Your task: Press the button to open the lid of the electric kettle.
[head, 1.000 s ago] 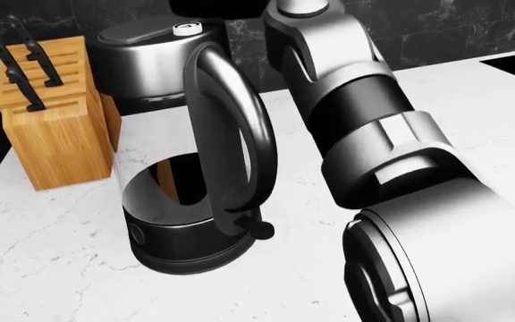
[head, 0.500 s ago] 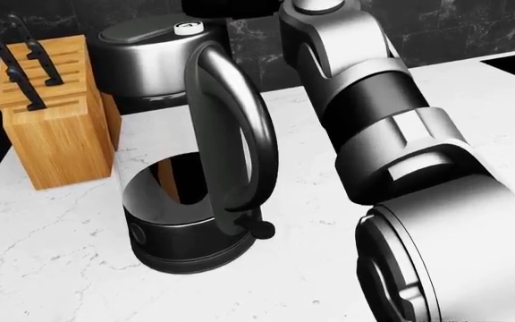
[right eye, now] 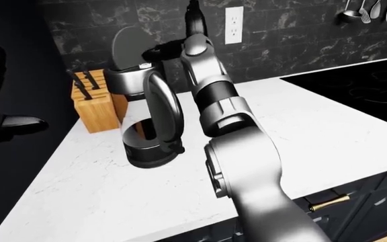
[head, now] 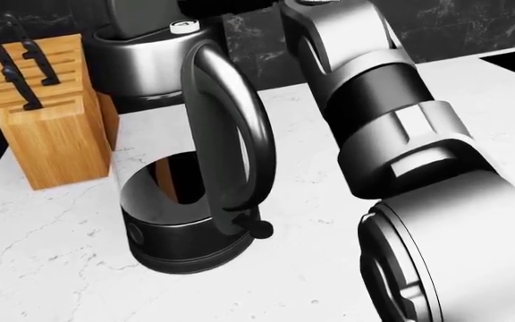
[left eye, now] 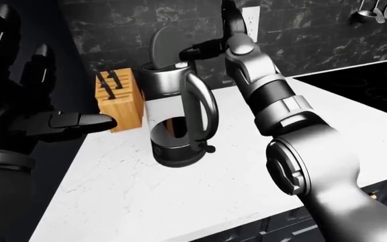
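Left-eye view: I see the kettle (left eye: 178, 121) standing upright on the white table (left eye: 200, 191), a bit left of ctr. Its lid (left eye: 161, 48) is flipped up, standing nearly vertical above the steel top. The white button (left eye: 180, 65) sits at the top of the handle (left eye: 204, 108). My right hand (left eye: 204, 49) is at 1 to 2 o'clock from the button, dark fingers (left eye: 195, 51) stretched toward the lid, tip just beside it; can't tell if it touches the button. Fingers look extended, not curled on anything. My left hand (left eye: 29, 108) fills the left edge at 9 o'clock from the kettle, well apart from it, fingers spread, holding nothing. A wooden knife block (left eye: 118, 98) stands at 10 o'clock from the kettle base, near the wall.

Head view: close in. Kettle base (head: 181, 245) low ctr, handle arcing up to the button (head: 183, 27) at the top edge. The right forearm (head: 392, 121) crosses from 5 o'clock up to 12; the hand itself is cut off at the top, so no grip state from here. Knife block at 9 o'clock, black handles sticking out.

Right-eye view: same layout, kettle further left, lid up. A wall outlet (right eye: 233, 18) at 1 o'clock from the kettle, a black stovetop (right eye: 355, 83) on the far right.
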Robot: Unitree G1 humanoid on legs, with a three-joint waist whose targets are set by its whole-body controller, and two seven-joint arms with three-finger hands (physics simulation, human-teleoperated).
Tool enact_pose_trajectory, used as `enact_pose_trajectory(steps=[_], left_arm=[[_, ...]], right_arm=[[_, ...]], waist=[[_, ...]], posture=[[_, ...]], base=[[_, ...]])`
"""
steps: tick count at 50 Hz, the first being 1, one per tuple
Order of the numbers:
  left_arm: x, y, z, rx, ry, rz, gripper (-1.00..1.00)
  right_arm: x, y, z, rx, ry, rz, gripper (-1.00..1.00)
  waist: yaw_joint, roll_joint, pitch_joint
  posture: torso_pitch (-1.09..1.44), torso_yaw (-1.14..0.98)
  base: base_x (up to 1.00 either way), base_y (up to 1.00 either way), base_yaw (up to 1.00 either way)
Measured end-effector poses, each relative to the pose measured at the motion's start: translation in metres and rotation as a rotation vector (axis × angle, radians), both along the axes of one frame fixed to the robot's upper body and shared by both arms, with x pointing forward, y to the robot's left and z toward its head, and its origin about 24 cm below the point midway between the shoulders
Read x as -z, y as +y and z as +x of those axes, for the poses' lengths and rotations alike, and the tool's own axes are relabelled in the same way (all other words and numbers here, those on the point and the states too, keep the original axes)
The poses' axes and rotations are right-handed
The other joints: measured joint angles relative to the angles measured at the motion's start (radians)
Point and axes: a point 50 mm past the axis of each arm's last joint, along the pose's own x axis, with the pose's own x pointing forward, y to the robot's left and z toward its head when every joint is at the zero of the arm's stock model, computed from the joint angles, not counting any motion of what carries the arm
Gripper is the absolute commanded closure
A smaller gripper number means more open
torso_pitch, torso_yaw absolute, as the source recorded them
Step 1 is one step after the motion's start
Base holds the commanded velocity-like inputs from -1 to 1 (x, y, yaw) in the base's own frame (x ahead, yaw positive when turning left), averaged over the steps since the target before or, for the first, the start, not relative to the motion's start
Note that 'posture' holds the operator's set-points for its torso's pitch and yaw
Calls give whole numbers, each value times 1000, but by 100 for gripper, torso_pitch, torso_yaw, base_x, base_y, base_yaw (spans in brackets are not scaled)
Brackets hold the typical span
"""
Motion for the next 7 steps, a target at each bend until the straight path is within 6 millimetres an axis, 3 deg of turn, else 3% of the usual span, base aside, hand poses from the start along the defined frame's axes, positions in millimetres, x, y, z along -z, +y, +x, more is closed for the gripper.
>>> enact_pose_trajectory(steps=[7], left_arm=[[1,-1,0,4,2,1,-100]], right_arm=[[-11,10,-3,-46,-86,-88,-100]], waist=[[0,-1,-3]], posture=[[-42,0]], base=[[0,0,0]])
